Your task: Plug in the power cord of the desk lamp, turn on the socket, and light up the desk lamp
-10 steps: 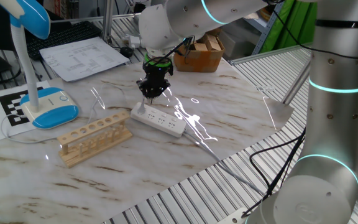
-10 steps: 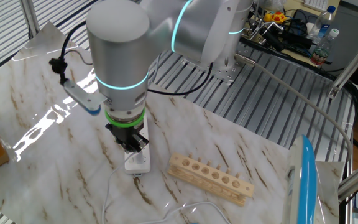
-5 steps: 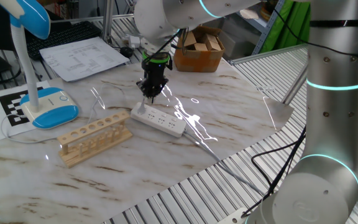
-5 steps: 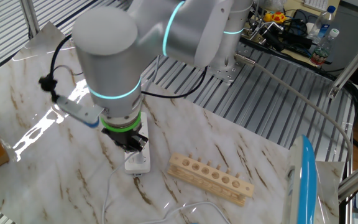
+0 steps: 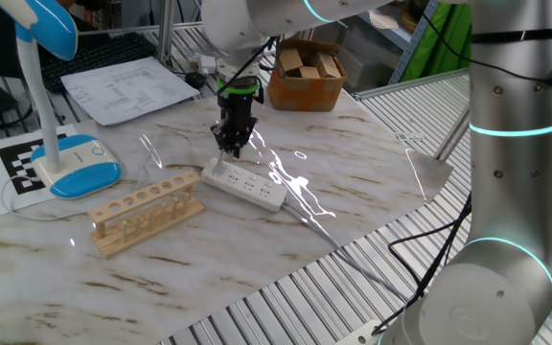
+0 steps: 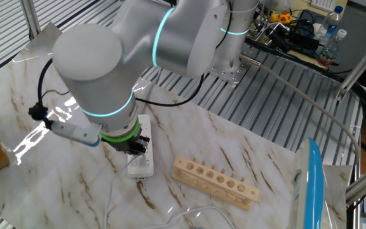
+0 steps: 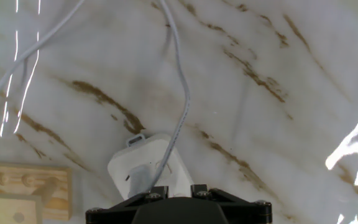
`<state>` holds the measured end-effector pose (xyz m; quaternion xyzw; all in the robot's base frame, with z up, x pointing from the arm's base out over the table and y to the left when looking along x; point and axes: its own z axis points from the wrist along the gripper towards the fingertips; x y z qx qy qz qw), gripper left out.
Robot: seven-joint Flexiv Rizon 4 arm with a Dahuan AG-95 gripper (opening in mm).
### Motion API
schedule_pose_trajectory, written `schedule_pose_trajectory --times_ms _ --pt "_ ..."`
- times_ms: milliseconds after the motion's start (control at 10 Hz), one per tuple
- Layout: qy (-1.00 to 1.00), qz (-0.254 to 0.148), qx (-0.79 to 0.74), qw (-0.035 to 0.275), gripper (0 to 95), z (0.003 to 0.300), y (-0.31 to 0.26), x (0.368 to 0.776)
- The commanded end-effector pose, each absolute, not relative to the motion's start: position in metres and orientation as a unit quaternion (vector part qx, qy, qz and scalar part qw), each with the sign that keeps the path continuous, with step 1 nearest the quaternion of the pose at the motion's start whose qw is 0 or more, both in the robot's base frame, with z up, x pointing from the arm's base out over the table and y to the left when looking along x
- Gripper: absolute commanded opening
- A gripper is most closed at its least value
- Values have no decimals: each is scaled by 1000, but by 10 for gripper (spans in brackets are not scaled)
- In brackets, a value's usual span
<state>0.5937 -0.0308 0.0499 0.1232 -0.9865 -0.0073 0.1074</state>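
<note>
Marble-patterned desk [image 5: 372, 182] carries the socket [image 5: 244, 183] at its centre, the desk lamp [image 5: 70, 163] at 9 o'clock. Over the socket's 11 o'clock end hangs the hand [image 5: 231, 146]; its fingers are probably narrow, but I cannot tell. The power cord [image 7: 180, 81] lies beside.

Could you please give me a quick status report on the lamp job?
Gripper pointing down over end of socket, jaws unclear. Power cord runs to that end. Desk lamp upright beyond wooden rack; nothing in the way.
</note>
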Motion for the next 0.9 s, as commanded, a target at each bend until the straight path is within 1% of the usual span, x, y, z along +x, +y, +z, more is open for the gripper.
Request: schedule_pose_trajectory --times_ms 100,200,500,900 --pt "-988 -2 111 103 190 49 -32 587" --pt "-991 -2 81 103 0 49 -32 586" --pt "-994 11 -69 80 0 50 -33 585" --pt "-953 18 -292 74 0 53 -35 584"
